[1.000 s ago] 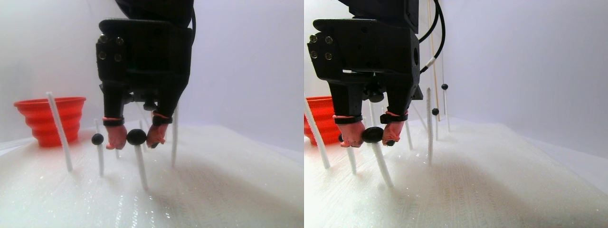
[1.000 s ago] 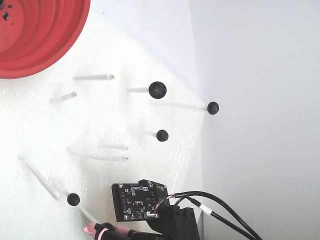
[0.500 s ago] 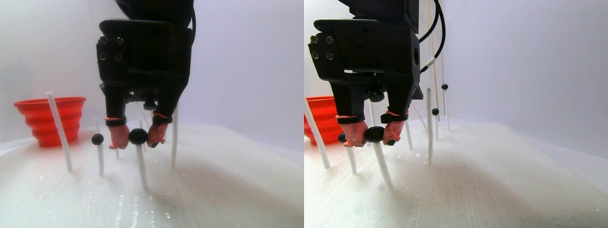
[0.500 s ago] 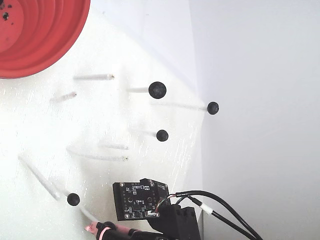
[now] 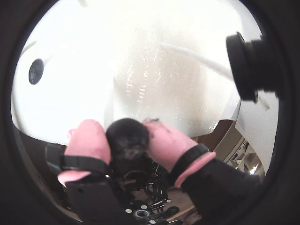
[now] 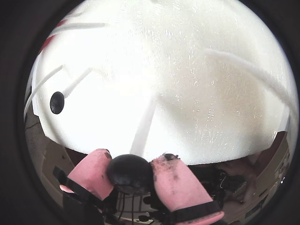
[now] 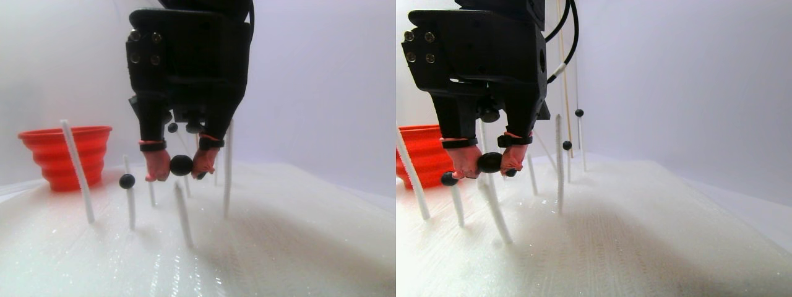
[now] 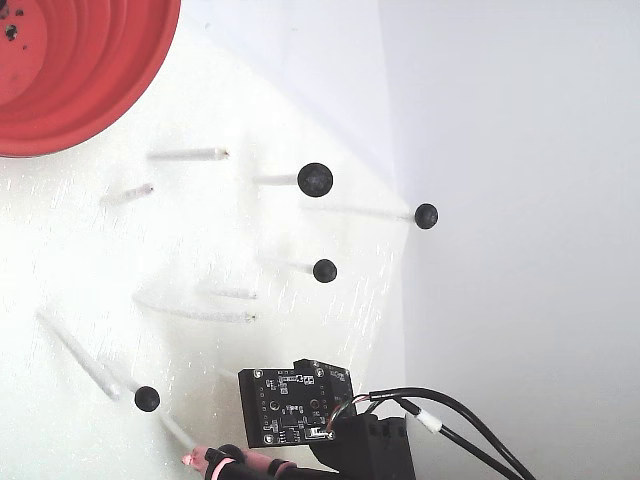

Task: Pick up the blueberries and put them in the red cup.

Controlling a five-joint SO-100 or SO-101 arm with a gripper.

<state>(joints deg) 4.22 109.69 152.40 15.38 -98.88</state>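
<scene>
In both wrist views, one blueberry (image 6: pixel 130 174) is seen clamped between the pink fingertips (image 6: pixel 174 182) of the hand (image 5: pixel 127 140), which is closed on it. In the stereo pair view the held berry is carried clear above a bare white stick (image 7: pixel 183 215), at about 6 o'clock from the hand, no longer touching it. A second blueberry (image 7: pixel 127 181) is perched on its own stick just beside the hand, at about 8 o'clock. Farther back, two more berries (image 7: pixel 567 145) are seen on taller sticks at about 2 o'clock. All sticks are planted in the white foam tabletop (image 7: pixel 297 247). The red cup (image 7: pixel 65 154) is set farthest off, at about 9 o'clock from the hand; in the fixed view it (image 8: pixel 70 70) fills the 11 o'clock corner, dark specks lying inside.
</scene>
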